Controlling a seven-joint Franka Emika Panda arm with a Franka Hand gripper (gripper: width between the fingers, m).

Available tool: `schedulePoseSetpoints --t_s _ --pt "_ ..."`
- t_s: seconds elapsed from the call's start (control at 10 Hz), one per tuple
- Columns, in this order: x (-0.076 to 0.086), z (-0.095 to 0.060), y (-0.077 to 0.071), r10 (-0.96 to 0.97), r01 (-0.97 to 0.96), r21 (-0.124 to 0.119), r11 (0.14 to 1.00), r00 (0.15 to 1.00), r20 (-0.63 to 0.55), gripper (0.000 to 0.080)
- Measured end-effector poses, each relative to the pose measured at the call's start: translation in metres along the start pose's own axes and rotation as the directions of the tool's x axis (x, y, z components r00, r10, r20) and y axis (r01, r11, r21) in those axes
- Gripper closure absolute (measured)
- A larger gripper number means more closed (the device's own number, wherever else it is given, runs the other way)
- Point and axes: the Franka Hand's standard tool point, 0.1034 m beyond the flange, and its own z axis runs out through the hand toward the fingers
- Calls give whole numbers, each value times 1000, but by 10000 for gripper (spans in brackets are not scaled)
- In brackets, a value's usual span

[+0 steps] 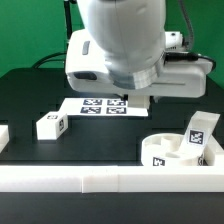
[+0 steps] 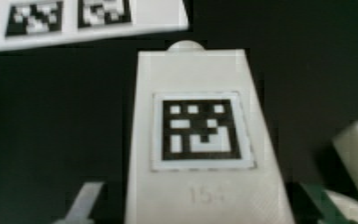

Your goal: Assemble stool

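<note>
The pincer (image 2: 202, 198) is closed on a leg (image 2: 201, 120) that is held up between its fingers (image 2: 91, 200), and the seat (image 1: 165, 152) is sitting close by.

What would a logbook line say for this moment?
gripper: closed, holding leg | seat disc: second leg standing in it | third leg: lying loose

The arm (image 1: 120, 40) is bent low, its wrist tilted well off straight down. The gripper (image 2: 204, 205) is holding up a tagged stool leg (image 2: 202, 100), the jaws closed on that leg, one fingertip (image 2: 91, 200) set against each long side.
</note>
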Motion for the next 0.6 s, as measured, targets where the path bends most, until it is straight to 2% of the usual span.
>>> schedulePoseSetpoints --t_s 0.1,0.3,0.4,0.5,0.6 --pt "-8 -3 -5 -6 6 6 1000 997 -73 463" --pt "2 -28 -15 -38 42 8 999 951 -308 463" --pt "6 -39 -16 -48 55 7 998 920 -388 463" --pt "14 -44 -18 -44 58 12 998 866 -498 463" --pt "14 -44 -19 -45 63 10 998 805 -591 463"
